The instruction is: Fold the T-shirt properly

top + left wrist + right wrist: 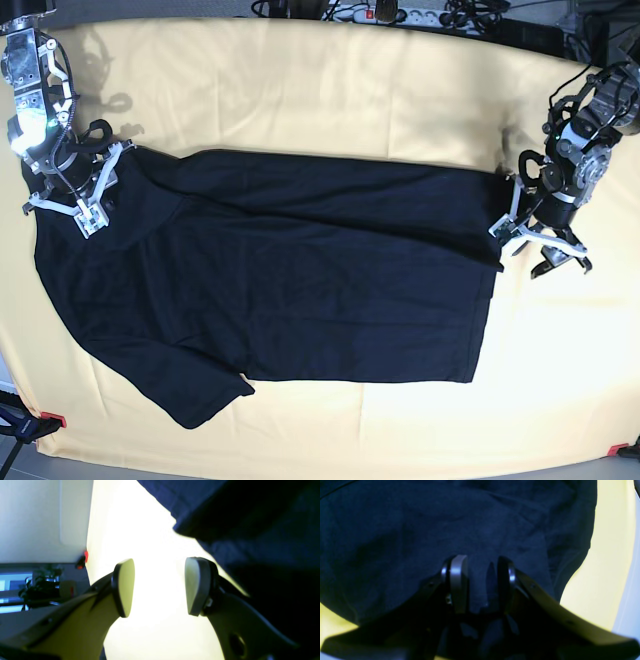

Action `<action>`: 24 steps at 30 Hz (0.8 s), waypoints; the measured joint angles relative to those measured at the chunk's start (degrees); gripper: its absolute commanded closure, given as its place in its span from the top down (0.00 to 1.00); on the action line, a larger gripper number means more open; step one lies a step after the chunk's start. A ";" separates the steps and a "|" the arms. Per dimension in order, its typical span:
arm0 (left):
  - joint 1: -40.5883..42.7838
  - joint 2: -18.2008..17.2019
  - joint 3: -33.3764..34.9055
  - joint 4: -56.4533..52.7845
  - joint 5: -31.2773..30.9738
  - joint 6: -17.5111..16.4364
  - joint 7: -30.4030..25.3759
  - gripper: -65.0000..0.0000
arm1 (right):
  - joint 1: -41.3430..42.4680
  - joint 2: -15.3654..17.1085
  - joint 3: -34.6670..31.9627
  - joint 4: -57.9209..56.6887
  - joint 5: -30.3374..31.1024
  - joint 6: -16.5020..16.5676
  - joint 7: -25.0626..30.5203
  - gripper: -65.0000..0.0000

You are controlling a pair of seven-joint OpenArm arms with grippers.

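Centrally, the T-shirt [290, 270] lies spread on the yellow cloth [330, 90]; the left gripper [160, 587] is released, its jaws empty, while the right gripper [480, 583] gapes, fabric below its empty jaws.

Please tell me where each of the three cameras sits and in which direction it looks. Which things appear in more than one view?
Left wrist: behind the left gripper, facing its open jaws, pale yellow cloth and a T-shirt edge.
Right wrist: behind the right gripper, looking down on dark T-shirt fabric below its empty jaws.
Base: overhead, showing T-shirt, cloth and both grippers.
Shared: T-shirt and cloth appear in all.
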 measured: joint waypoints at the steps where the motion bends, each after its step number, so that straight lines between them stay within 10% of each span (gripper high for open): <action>1: 0.00 -0.07 0.00 1.57 -1.03 0.07 0.48 0.51 | -0.02 0.00 0.00 0.20 -0.02 0.00 -0.59 0.35; 4: 0.02 -1.84 0.00 8.15 -4.13 -1.84 1.66 0.51 | -0.17 0.04 0.00 3.58 -0.26 -0.02 -3.96 0.40; 15: 5.57 -12.22 0.00 17.53 -6.67 -25.38 3.26 0.51 | -5.62 0.81 0.07 11.96 2.25 2.43 -10.32 0.42; 24: 9.09 -9.81 0.00 10.21 3.41 -28.24 -8.33 0.51 | -8.79 0.83 0.07 12.17 2.12 0.22 -10.14 0.42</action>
